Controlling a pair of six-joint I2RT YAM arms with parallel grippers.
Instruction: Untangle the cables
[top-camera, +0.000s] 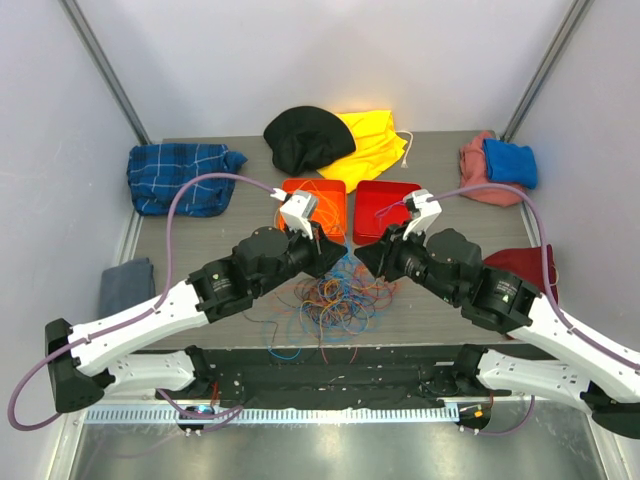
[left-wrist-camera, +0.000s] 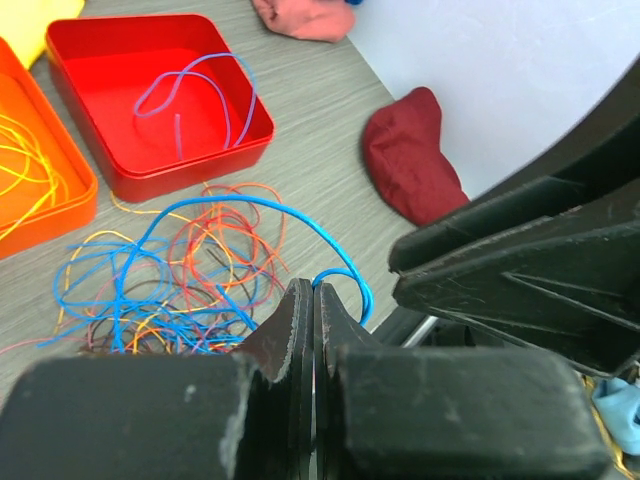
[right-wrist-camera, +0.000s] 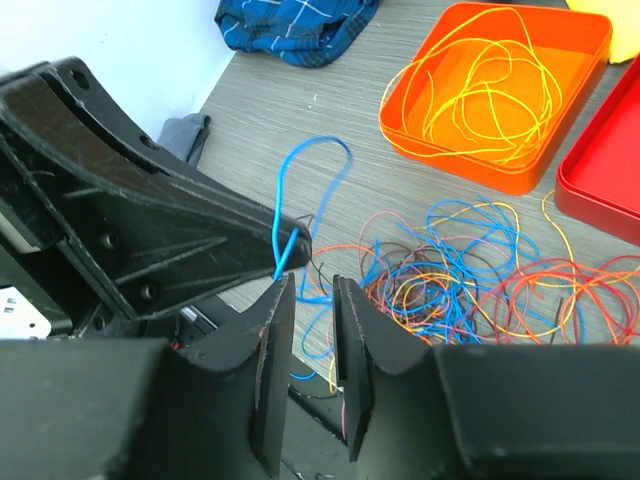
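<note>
Cables (top-camera: 335, 295) sprawl just beside the red tray's (top-camera: 380, 195) near rim.

Heap of cables (top-camera: 335, 298): top hidden under left arm (top-camera: 265, 262) and right arm (top-camera: 435, 258) in top view; single strands too fine to be traced. End of blue cable (left-wrist-camera: 255, 199) hidden between left gripper (left-wrist-camera: 313, 292) fingers. Part of orange tray (left-wrist-camera: 55, 218) cut off by left edge in left wrist view. Part of red tray (right-wrist-camera: 610, 160) cut off by right edge in right wrist view.
</note>
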